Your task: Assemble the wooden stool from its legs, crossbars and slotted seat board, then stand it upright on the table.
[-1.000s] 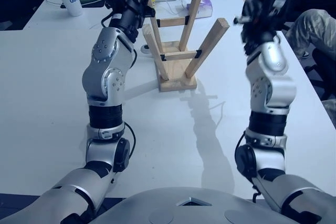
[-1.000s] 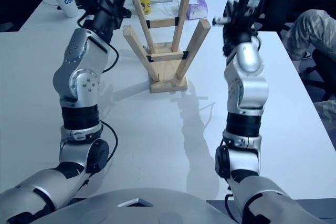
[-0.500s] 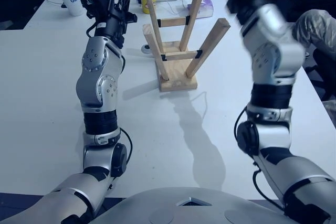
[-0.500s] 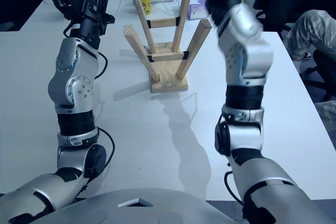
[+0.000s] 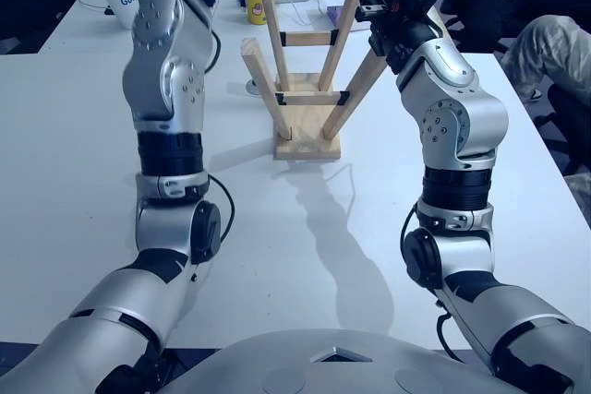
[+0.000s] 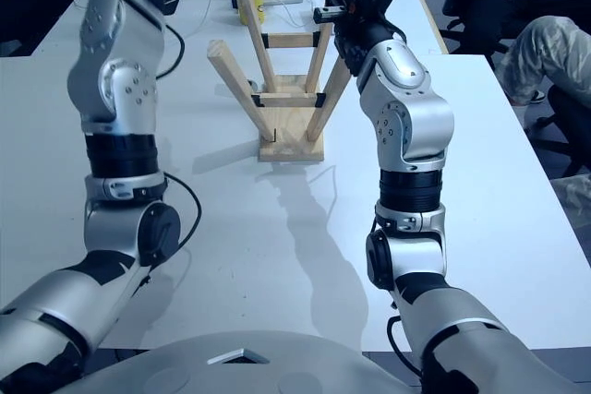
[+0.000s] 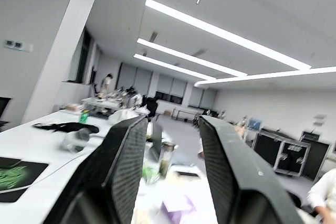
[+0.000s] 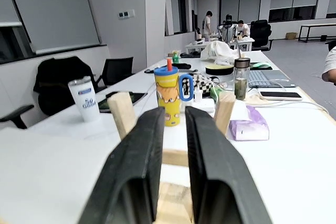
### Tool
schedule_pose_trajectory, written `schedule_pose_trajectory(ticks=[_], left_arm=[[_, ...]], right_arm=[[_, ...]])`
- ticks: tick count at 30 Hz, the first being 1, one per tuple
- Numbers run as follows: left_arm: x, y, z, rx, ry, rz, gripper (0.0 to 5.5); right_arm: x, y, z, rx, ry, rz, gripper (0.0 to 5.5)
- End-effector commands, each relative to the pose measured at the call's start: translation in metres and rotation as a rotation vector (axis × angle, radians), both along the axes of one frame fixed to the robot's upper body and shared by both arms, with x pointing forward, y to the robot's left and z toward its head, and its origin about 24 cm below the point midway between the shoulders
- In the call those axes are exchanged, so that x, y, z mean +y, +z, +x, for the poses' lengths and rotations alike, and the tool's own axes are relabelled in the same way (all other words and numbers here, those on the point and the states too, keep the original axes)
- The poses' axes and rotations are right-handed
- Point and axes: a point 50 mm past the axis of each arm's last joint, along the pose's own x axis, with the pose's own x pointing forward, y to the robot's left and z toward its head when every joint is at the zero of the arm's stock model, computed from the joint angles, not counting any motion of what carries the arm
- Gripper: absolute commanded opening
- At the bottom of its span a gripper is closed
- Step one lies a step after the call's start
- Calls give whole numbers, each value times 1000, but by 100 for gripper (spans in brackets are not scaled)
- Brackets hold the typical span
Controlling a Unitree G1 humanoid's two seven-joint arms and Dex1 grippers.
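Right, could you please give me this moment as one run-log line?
stool: assembled, upside down on table | left gripper: open, raised, empty | right gripper: at front-right leg top

- Wooden stool [image 6: 288,99] rests upside down on the white table [image 6: 277,256], seat board [image 6: 291,147] flat, legs pointing up.
- Right gripper [image 6: 331,14] is at the top of the stool's right-hand leg [image 6: 323,110].

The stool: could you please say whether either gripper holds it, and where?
Left gripper: open, empty. Right gripper: at one leg, upper end; not gripping it.
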Motion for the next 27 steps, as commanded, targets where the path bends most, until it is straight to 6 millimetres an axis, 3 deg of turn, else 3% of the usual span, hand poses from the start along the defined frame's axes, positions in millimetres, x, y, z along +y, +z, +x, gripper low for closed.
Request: schedule_pose_trajectory(ticks=[1, 3, 4, 5, 7, 10, 14, 17, 20, 22, 25, 27], left_arm=[[-11, -90, 4, 317, -23, 20, 183], [-27, -149, -4, 494, -48, 92, 183], [-33, -167, -10, 541, -53, 113, 183], [-39, -170, -15, 542, -69, 112, 183], [-46, -152, -18, 458, -90, 109, 183], [-35, -116, -15, 326, -53, 85, 183], [-3, -59, -22, 115, 37, 10, 183], [27, -38, -29, 36, 139, 2, 183], [49, -61, -31, 126, 215, 60, 183], [55, -91, -37, 231, 245, 124, 163], [53, -136, -52, 368, 243, 188, 110], [48, -155, -60, 425, 235, 214, 80]], right_arm=[[-7, 18, -2, -76, -38, 50, 72], [-12, 14, -3, -64, -59, 49, 72], [-13, 12, -3, -56, -65, 48, 72], [-14, 10, -2, -49, -70, 47, 72], [-17, 8, -2, -39, -82, 45, 72], [-22, 5, 0, -24, -107, 42, 72], [-33, 5, 2, -32, -150, 47, 72], [-45, 11, 2, -70, -188, 60, 72], [-64, 14, 4, -91, -223, 60, 72], [-85, 3, 8, -69, -286, 25, 72], [-116, -38, 14, 70, -399, -114, 51], [-124, -69, 15, 166, -420, -208, 24]])
